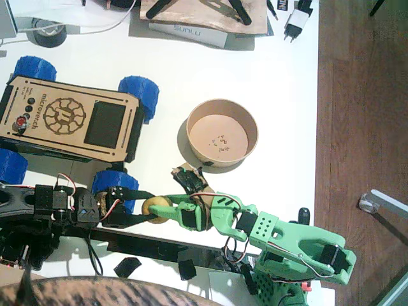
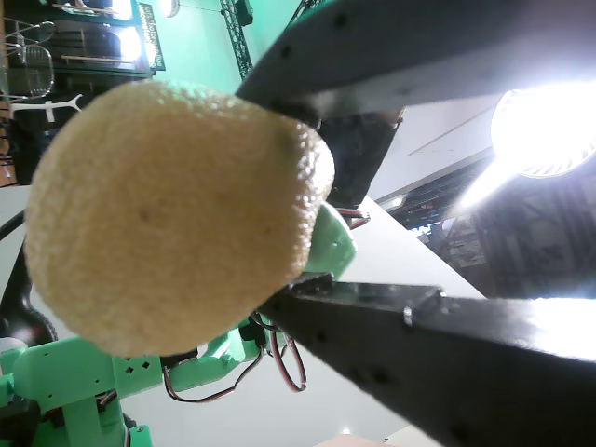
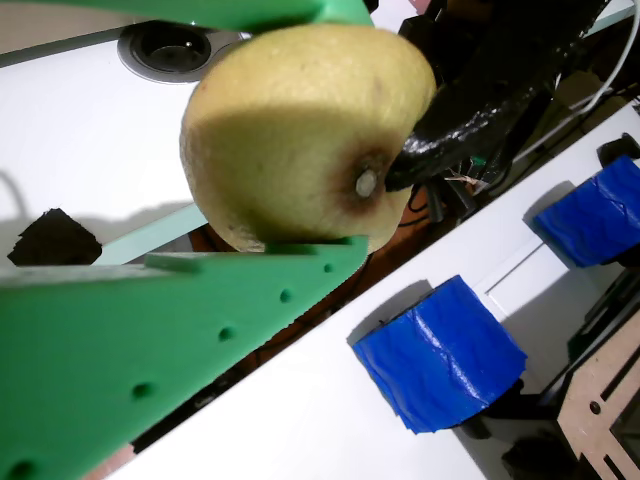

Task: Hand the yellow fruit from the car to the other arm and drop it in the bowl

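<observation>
The yellow fruit (image 1: pixel 155 208) hangs just above the table in front of the car (image 1: pixel 70 121), between the two arms. My left gripper (image 1: pixel 145 208), the black one, reaches it from the left. In a wrist view the black fingers (image 2: pixel 447 354) press the fruit (image 2: pixel 168 223) from above and below. My right gripper (image 1: pixel 168 206), the green one, meets it from the right. In a wrist view the green fingers (image 3: pixel 150 330) close on the fruit (image 3: pixel 300 130), with a black fingertip (image 3: pixel 450 150) touching its stem end. The bowl (image 1: pixel 189 132) stands behind, holding only dark specks.
The car's blue wheel (image 1: pixel 113 183) sits close behind the left gripper and also shows as a blue wheel (image 3: pixel 440 350) in a wrist view. Small black pieces (image 1: pixel 127 266) lie near the front edge. A white adapter (image 1: pixel 295 24) and a box (image 1: pixel 188 32) sit at the back. The table edge (image 1: pixel 317 159) drops to wood floor.
</observation>
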Robot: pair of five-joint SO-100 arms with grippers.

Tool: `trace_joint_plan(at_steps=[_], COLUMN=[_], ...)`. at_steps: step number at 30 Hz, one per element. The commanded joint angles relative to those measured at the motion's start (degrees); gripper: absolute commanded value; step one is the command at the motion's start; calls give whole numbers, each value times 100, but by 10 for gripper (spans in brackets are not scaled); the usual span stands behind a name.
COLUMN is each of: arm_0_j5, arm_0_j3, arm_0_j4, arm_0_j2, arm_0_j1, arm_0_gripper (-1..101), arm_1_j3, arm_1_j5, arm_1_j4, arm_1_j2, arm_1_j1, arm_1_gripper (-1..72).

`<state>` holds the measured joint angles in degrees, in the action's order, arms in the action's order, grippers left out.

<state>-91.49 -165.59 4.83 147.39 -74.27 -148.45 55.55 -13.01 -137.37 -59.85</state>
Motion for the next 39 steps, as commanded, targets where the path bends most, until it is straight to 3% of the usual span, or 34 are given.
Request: trace_joint_plan(at_steps=[1, 16, 30, 34, 39], arm_0_j5=[-79, -70, -70, -62, 0], arm_0_j3=[70, 70, 70, 70, 70], arm_0_j4=[97, 79, -26, -35, -501], arm_0_j2=[26, 9, 9, 9, 141], arm_0_j1=[26, 26, 26, 26, 44], arm_0_gripper=[0, 0, 570, 629, 633], arm_1_j3=[211, 141, 105, 105, 158], arm_1_j5=[53, 26, 35, 35, -26], arm_1_j4=[-44, -26, -70, -79, -88], arm_1_j2=[-70, -202, -308, -299, -334], arm_1_j1=[-70, -9, 53, 62, 211], arm_1_gripper=[20, 3, 3, 3, 2])
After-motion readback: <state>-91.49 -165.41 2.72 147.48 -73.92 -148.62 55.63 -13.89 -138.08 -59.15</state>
